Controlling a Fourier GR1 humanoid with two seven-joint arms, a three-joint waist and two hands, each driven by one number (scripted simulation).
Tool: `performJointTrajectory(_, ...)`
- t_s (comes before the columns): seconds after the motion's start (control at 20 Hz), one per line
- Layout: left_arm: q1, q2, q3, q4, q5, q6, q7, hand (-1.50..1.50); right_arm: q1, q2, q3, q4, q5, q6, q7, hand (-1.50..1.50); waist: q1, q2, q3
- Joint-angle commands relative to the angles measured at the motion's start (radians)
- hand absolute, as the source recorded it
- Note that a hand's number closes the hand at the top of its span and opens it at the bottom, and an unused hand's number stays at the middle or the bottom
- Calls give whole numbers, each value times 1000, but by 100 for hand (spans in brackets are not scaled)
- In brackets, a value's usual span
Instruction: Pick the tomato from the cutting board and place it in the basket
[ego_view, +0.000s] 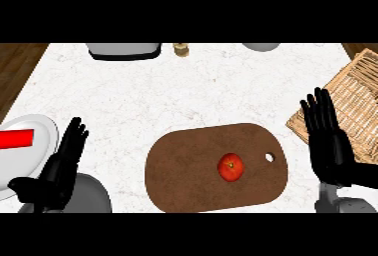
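Note:
A red tomato (231, 167) lies on the brown cutting board (184, 170), right of the board's middle. The woven basket (358, 95) sits at the counter's right edge, tilted in view. My right hand (328, 145) stands open with straight fingers pointing up, just right of the board and in front of the basket's near corner, apart from the tomato. My left hand (57, 170) is open too, fingers up, at the lower left, well away from the board.
A white plate (29, 131) with a red block (15, 139) on it sits at the left edge, partly behind my left hand. A grey appliance (123, 50), a small jar (180, 49) and a grey bowl (261, 46) line the far edge.

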Motion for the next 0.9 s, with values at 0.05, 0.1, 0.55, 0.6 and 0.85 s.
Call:
performJointTrajectory(0.05,-100,82,5,-28,-40,-60,39,0,-130,-66,47,71,-29,179,22,150,20,13,-33)
performJointTrajectory(0.1,-110,78,-26,-29,-69,-74,12,0,-120,-89,112,73,-10,252,21,150,21,14,-33)
performJointTrajectory(0.55,-256,128,-22,-9,-55,-213,54,0,-119,-55,546,-37,285,493,-252,-150,-9,6,-34)
performJointTrajectory(0.6,-279,111,-21,-3,-55,-212,77,0,-123,-21,552,-19,376,389,-248,-150,-10,6,-35)
performJointTrajectory(0.85,-214,103,-32,0,-83,-213,29,0,-128,-69,552,-158,595,203,-24,-150,-13,-3,-37)
